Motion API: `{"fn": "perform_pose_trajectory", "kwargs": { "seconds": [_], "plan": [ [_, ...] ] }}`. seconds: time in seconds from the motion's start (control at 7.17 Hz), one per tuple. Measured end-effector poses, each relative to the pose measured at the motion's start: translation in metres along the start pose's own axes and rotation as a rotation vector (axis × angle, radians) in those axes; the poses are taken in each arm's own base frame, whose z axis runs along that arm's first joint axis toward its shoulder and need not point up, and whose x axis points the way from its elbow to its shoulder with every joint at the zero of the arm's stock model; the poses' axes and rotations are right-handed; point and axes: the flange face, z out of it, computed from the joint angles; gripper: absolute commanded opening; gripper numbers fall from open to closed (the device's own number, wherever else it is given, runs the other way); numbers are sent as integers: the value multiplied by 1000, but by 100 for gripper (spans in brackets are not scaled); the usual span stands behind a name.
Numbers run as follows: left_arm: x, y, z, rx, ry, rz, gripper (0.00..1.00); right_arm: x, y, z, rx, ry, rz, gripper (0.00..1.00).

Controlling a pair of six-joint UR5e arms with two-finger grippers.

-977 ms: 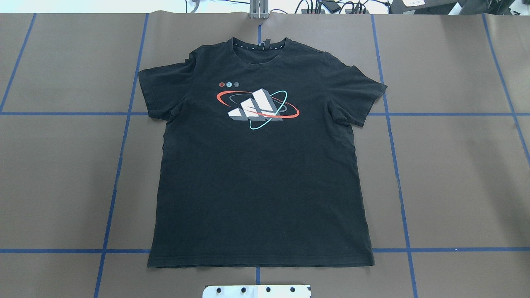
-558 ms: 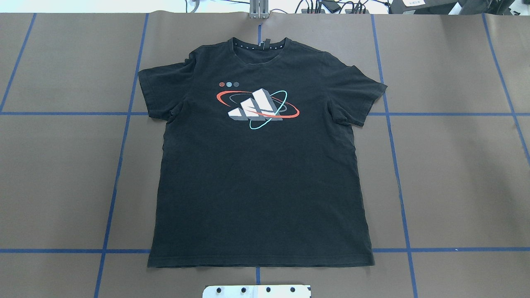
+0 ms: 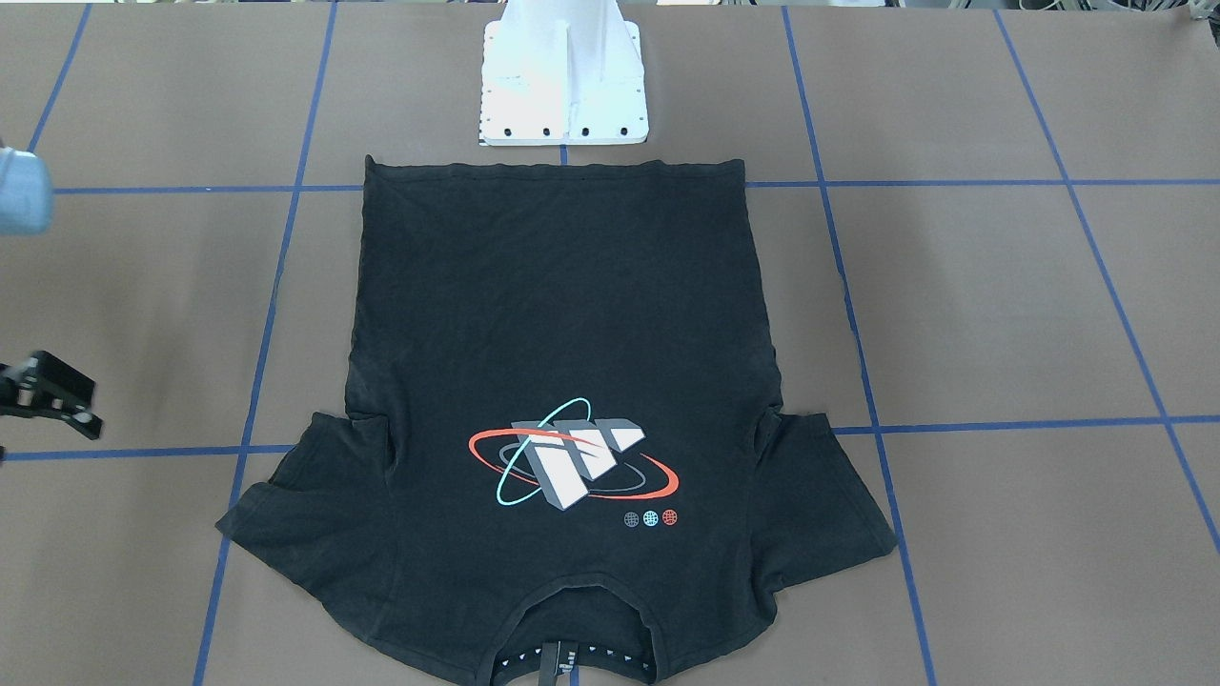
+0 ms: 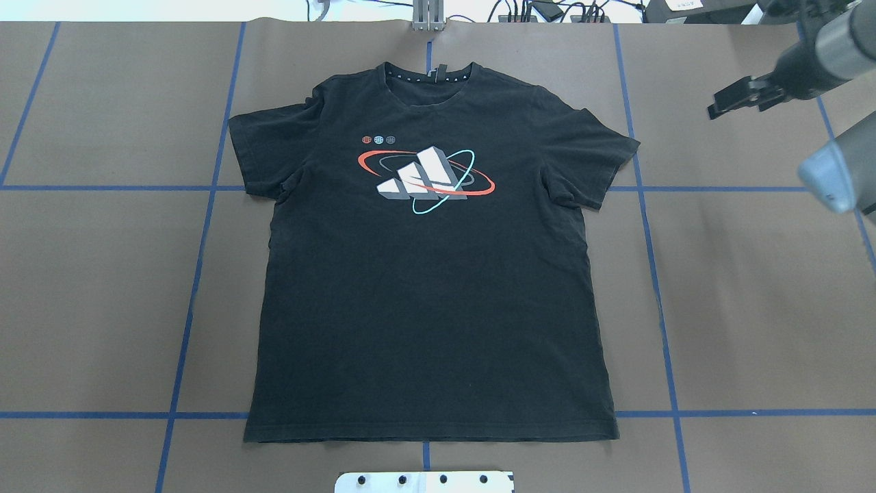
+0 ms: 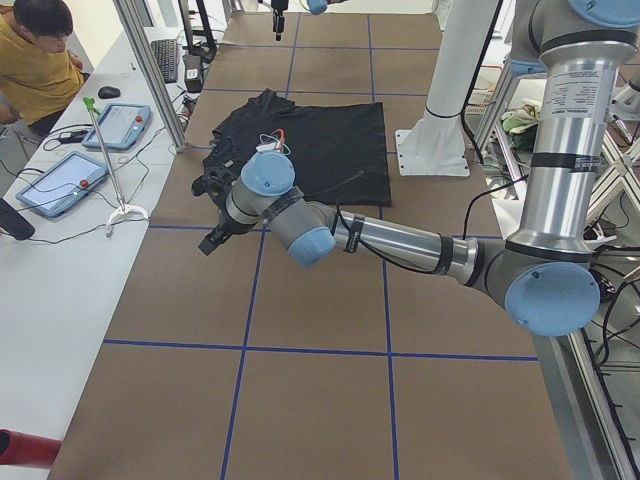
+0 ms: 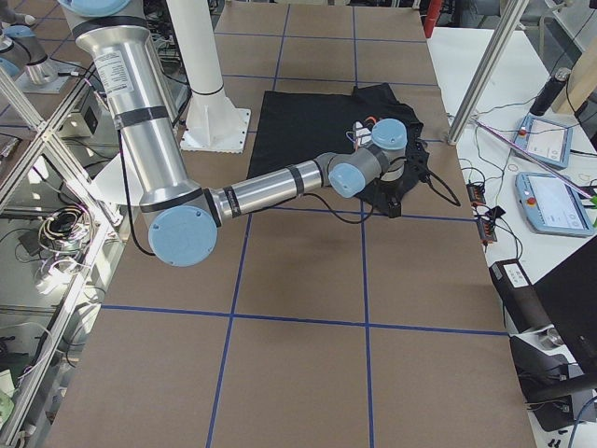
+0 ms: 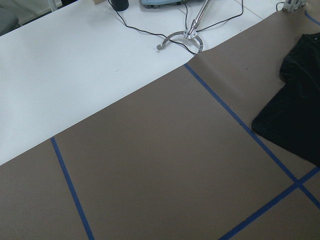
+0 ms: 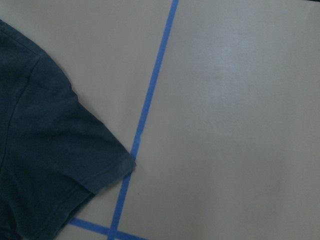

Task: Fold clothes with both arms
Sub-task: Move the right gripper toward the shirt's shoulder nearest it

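The black T-shirt [image 4: 424, 308] lies flat on the brown table, print side up, its white, red and cyan logo [image 4: 424, 179] on the chest and the collar toward the far edge. In the front view the shirt [image 3: 553, 305] has its hem by the pedestal. My right gripper [image 4: 717, 107] hovers past the shirt's right sleeve [image 8: 75, 160], apart from it, and also shows as the right gripper [image 3: 81, 410] at the front view's left edge; I cannot tell whether it is open or shut. The left gripper [image 5: 210, 243] hangs over bare table beside the other sleeve [image 7: 295, 105]; its state cannot be told.
The white base pedestal [image 3: 562, 76] stands at the hem side. Blue tape lines [image 4: 198, 274] grid the table. A white side table [image 5: 60, 250] holds tablets, cables and a metal stand [image 7: 185, 37]; a person [image 5: 35, 60] sits there. An aluminium post [image 6: 480, 79] rises nearby.
The right arm and its gripper have come into the overhead view at the upper right, where nothing showed before. The shirt has not moved.
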Motion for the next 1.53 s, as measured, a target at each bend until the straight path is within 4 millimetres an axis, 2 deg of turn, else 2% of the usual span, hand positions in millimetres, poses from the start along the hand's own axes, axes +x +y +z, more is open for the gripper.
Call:
{"fn": "perform_pose_trajectory", "kwargs": {
  "seconds": [0.14, 0.28, 0.42, 0.98, 1.26, 1.4, 1.53],
  "plan": [
    [0, 0, 1, -1, 1, 0, 100, -8, -2, 41, 41, -11, 19, 99],
    [0, 0, 1, -2, 1, 0, 100, -20, -7, 71, 70, -11, 37, 98],
    [1, 0, 2, -3, 3, 1, 100, -34, -7, 92, 89, -5, 53, 96],
    [1, 2, 6, -10, 5, 0, 100, -73, 6, 132, 126, 29, 89, 77],
    [1, 3, 6, -12, 6, -1, 100, -74, 11, 144, 131, 54, 92, 72],
    [1, 3, 7, -13, 6, -2, 100, -73, 13, 147, 130, 59, 92, 62],
    [0, 3, 7, -14, 6, -2, 100, -73, 13, 149, 127, 62, 93, 44]
  ]
}}
